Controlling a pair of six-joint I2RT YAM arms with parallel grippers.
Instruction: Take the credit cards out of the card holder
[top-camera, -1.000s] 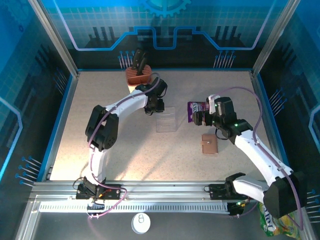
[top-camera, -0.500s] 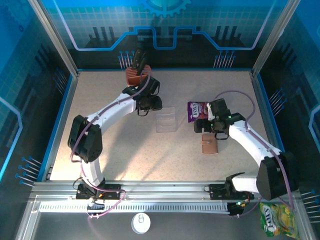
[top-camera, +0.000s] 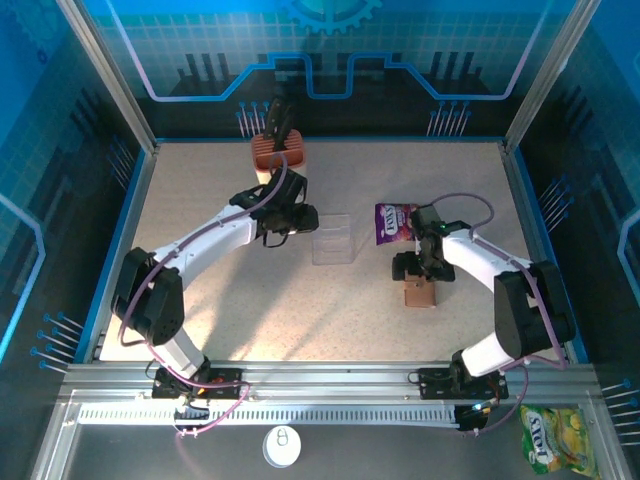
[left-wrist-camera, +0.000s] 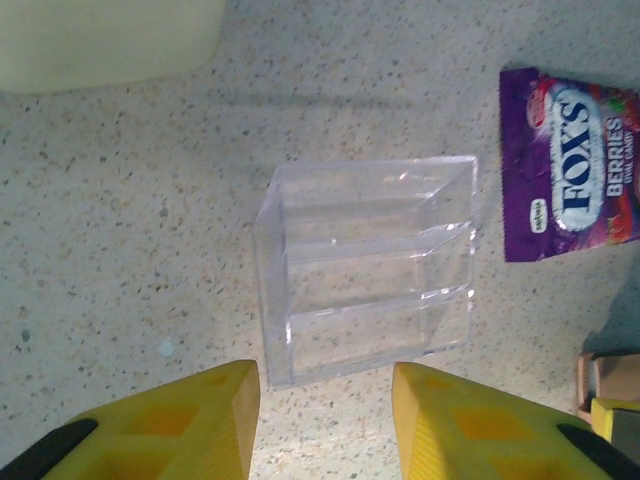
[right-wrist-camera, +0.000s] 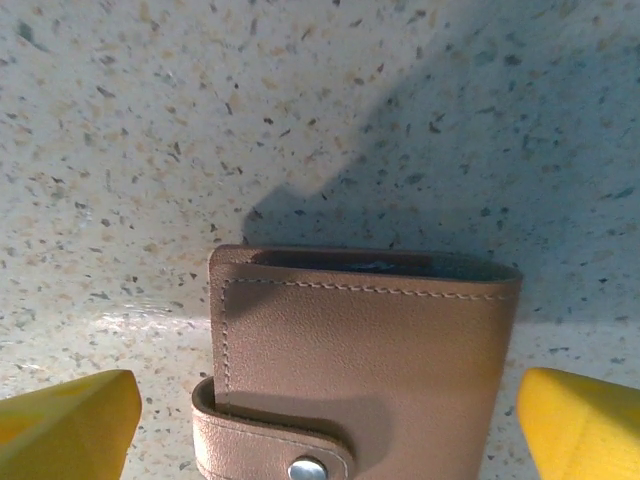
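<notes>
Right gripper (top-camera: 421, 272) sits right over the brown card holder (top-camera: 420, 295), mid-right of the speckled table (top-camera: 200, 180). Purple snack packet (top-camera: 391, 222) lies just behind it. Left gripper (top-camera: 305, 222) is just left of the clear plastic box (top-camera: 335, 240), and a brown block (top-camera: 277, 152) stands at the far edge.

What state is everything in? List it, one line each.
card holder: closed, strap snapped shut, lying flat.
clear box: empty.
snack packet: lying flat, label up.
left hand: open, empty.
right hand: open, straddling the card holder.
</notes>
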